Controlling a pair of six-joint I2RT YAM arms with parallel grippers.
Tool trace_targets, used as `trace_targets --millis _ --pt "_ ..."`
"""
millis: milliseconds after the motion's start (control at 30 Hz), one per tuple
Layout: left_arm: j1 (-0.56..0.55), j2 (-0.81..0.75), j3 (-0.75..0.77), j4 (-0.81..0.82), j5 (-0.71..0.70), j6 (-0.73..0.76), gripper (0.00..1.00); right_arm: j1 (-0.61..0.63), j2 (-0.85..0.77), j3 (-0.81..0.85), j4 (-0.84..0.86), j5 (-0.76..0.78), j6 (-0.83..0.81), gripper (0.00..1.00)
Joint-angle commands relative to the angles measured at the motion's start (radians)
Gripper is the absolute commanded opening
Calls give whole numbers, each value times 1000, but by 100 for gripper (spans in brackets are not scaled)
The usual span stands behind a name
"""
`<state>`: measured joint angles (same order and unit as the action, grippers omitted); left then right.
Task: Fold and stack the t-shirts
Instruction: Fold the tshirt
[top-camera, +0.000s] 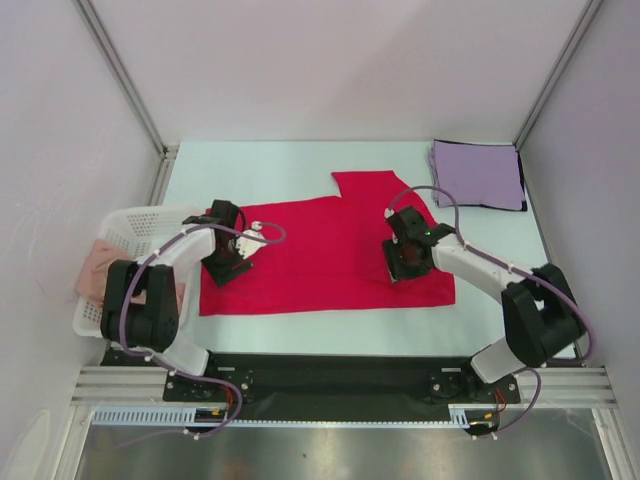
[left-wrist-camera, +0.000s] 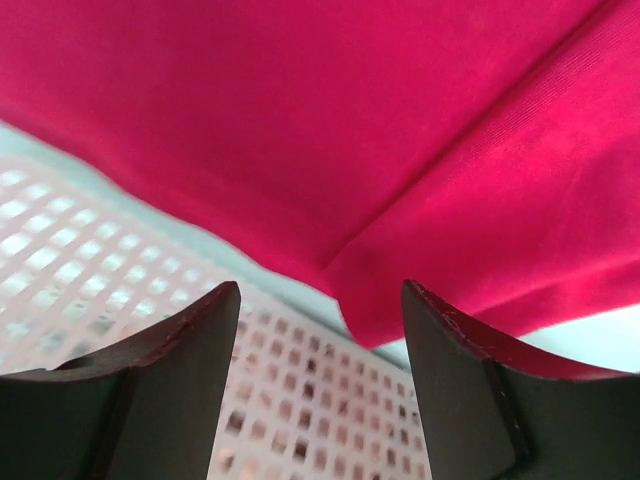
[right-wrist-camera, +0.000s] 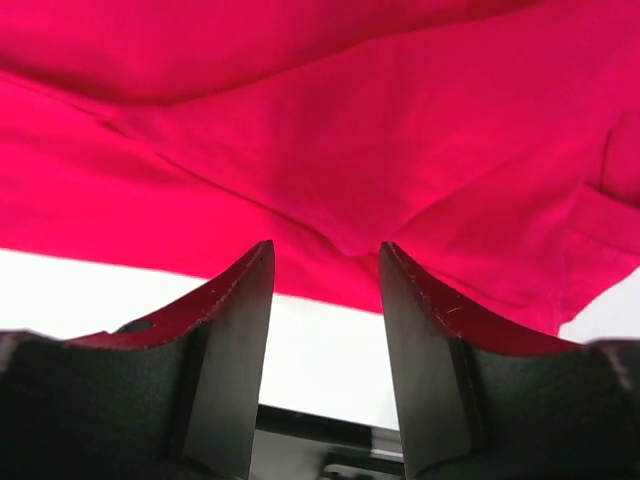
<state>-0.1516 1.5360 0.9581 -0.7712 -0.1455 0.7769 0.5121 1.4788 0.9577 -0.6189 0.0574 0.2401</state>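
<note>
The red t-shirt (top-camera: 320, 255) lies flat across the middle of the table, with one sleeve sticking out toward the back. The lavender t-shirt (top-camera: 478, 173) rests folded square at the back right corner. My left gripper (top-camera: 228, 265) hovers over the red shirt's left edge. In the left wrist view the gripper (left-wrist-camera: 320, 285) is open and empty, with the red cloth (left-wrist-camera: 400, 130) just ahead of its tips. My right gripper (top-camera: 403, 265) is over the shirt's right part. In the right wrist view it (right-wrist-camera: 326, 245) stands open, and the red hem (right-wrist-camera: 350, 130) puckers at its tips, ungripped.
A white mesh basket (top-camera: 140, 215) stands at the table's left edge, holding a pinkish cloth (top-camera: 95, 265). Its mesh wall (left-wrist-camera: 100, 260) lies right under my left fingers. Enclosure walls and metal posts bound the table at the back and sides.
</note>
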Motion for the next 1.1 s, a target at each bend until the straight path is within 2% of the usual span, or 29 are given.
trace_targets --millis 0,167,233,267,300,333,367,433,567,600,667,700,733,1067 --pt "32 50 -15 30 -74 -4 72 26 75 65 -30 114 -111 52" --pt "41 82 -30 41 -72 -13 71 45 184 105 -45 177 -156 52" --pt "41 88 -27 30 -48 -13 70 43 213 114 -48 176 -159 38" --pt "41 96 -24 12 -17 -13 67 46 248 131 -65 205 -141 15" --pt "41 102 -24 4 -17 -13 66 46 256 131 -65 217 -140 15" --pt "41 107 -24 -3 -8 -10 65 45 259 134 -67 226 -137 4" --pt "41 111 -24 -11 7 -5 64 46 261 142 -64 237 -134 1" --pt "41 121 -24 -40 29 -1 60 46 252 150 -62 262 -125 0" --pt "41 130 -36 -50 34 5 45 46 226 182 -68 309 -117 0" --pt "41 133 -38 -57 37 5 36 46 221 196 -67 314 -122 0" --pt "41 142 -39 -65 40 7 27 46 206 208 -56 317 -127 0" --pt "41 145 -39 -50 28 5 6 46 202 219 -54 311 -130 0" --pt "41 144 -36 -37 20 -8 0 46 204 225 -51 309 -134 0" --pt "41 79 5 84 -38 -76 0 52 274 312 -25 340 -166 0"
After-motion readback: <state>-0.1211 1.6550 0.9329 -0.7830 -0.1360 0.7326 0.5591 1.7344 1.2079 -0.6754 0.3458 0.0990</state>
